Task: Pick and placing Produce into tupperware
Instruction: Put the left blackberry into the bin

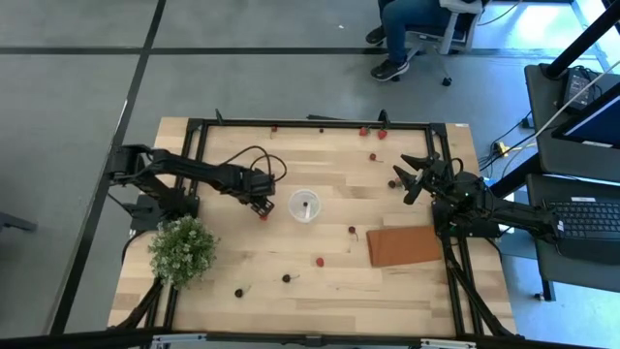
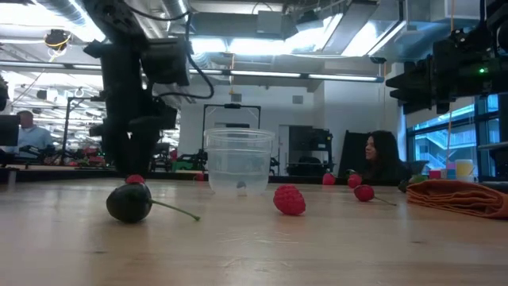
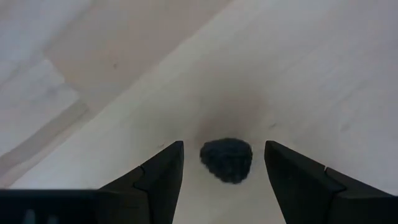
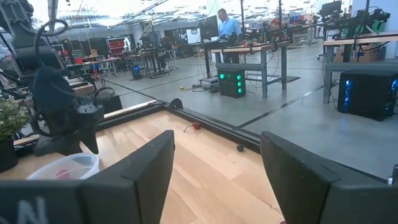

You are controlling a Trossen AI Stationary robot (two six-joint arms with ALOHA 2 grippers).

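My left gripper (image 3: 224, 144) (image 1: 261, 206) is open and low over the table, just left of the tupperware (image 1: 305, 206) (image 2: 238, 162). Its fingers stand on either side of a bumpy berry (image 3: 227, 160) (image 1: 263, 215) that lies on the wood; neither touches it. The round translucent cup stands upright mid-table with a small piece (image 4: 62, 173) inside. My right gripper (image 4: 217, 146) (image 1: 408, 180) is open, held above the table toward the right edge. More produce lies scattered, such as a red berry (image 2: 290, 199) and a dark stemmed one (image 2: 129, 202).
A reddish-brown mat (image 1: 405, 245) lies at the right, a leafy potted bush (image 1: 182, 249) near the left front corner. Loose berries dot the near part (image 1: 319, 261) (image 1: 286, 278) and the far edge (image 1: 372, 132). A seated person (image 1: 412, 29) is beyond the far edge.
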